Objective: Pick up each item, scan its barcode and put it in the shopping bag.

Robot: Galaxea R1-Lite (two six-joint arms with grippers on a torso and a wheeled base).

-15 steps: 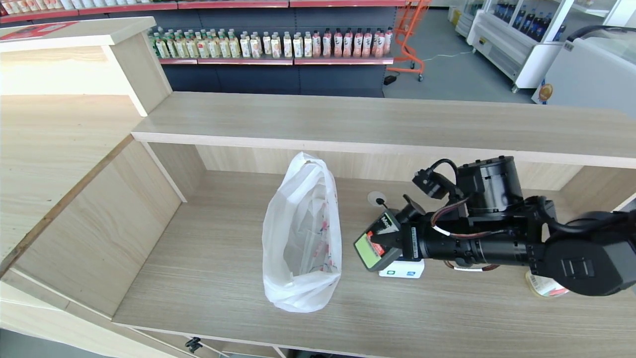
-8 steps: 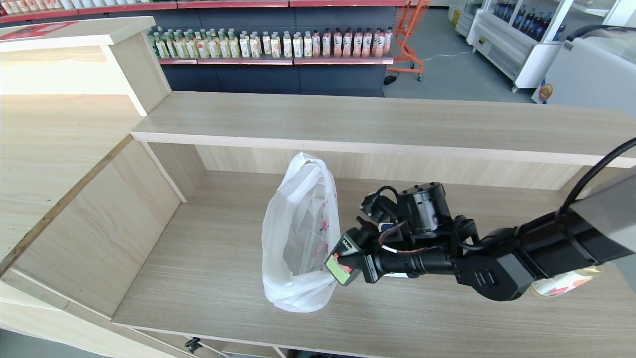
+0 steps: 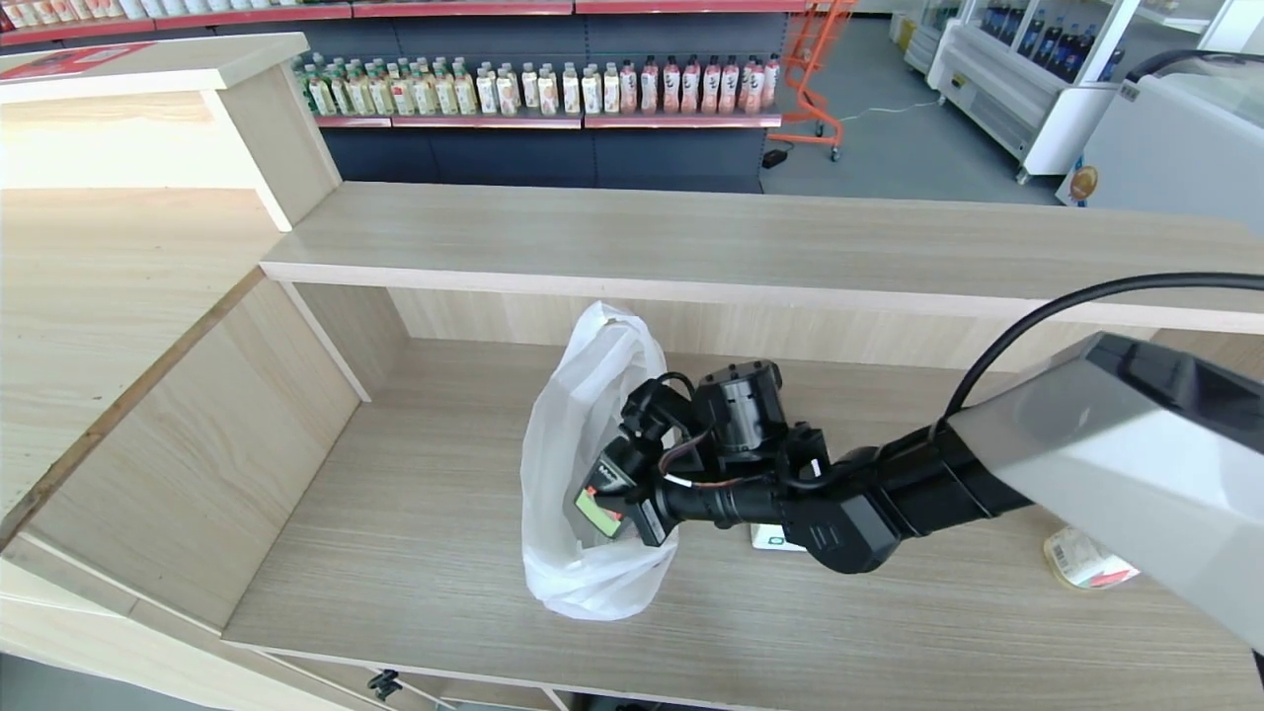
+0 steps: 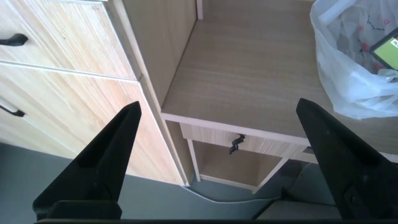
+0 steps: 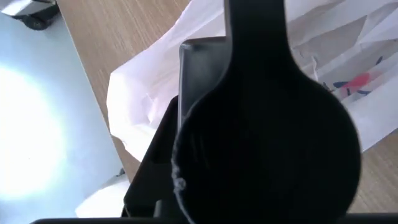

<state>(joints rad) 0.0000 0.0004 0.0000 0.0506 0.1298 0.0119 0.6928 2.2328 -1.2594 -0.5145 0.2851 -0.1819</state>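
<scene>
The pack [image 3: 595,502], dark with a green and red face, sits tilted inside the mouth of the bag [image 3: 591,591], clamped between the narrow-set fingers of the right gripper [image 3: 614,494]. The right arm stretches low across the counter [image 3: 415,553] from 3 o'clock, its wrist pointing toward 9 o'clock into the bag. A second ago this gripper held the pack above the scanner [image 3: 770,538]. Since then it has swung toward 9 o'clock and come down, carrying the pack past the bag's rim. The scanner stands at 3 o'clock of the bag, with a jar [image 3: 1081,565] farther off the same way. The left gripper [image 4: 217,106] hangs beyond the counter's near edge, well apart from the bag, fingers spread wide and holding nothing.
</scene>
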